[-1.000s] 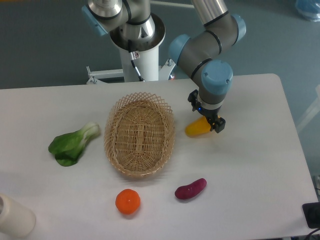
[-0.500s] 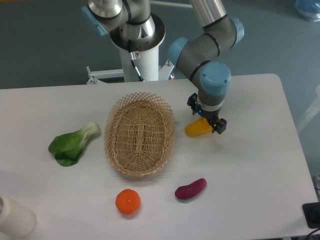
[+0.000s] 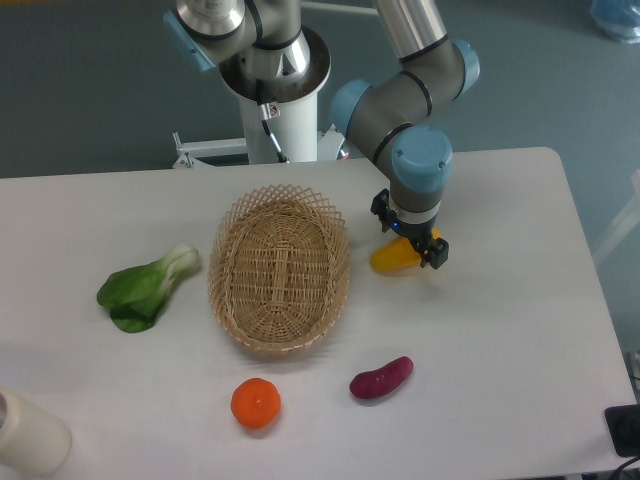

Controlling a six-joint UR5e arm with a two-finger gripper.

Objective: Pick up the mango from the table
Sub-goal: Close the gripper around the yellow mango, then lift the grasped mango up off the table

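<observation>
Mango (image 3: 392, 258) sits on the white table (image 3: 500, 330), just right of the wicker basket (image 3: 280, 270), with its tapered yellow-orange end poking out to the left. Arm's pincer (image 3: 410, 238) is right down on top of the fruit's right half, and the black fingers look like they straddle it, one at the back by the wrist, one at the front right. Honestly can't tell from this angle if they're actually squeezing it or just sitting around it, since the blue wrist joint blocks most of the view. Can't tell either if the fruit is touching the table or a hair off it.

Other stuff on the table: a bok choy (image 3: 145, 290) off to the left of the basket, a round orange fruit (image 3: 256, 402) below the basket near the front edge, and a purple sweet potato (image 3: 381, 378) to the right of that, well apart from the mango. A whitish bottle-ish thing (image 3: 28, 435) is cut off in the bottom left corner. Basket has nothing in it.
</observation>
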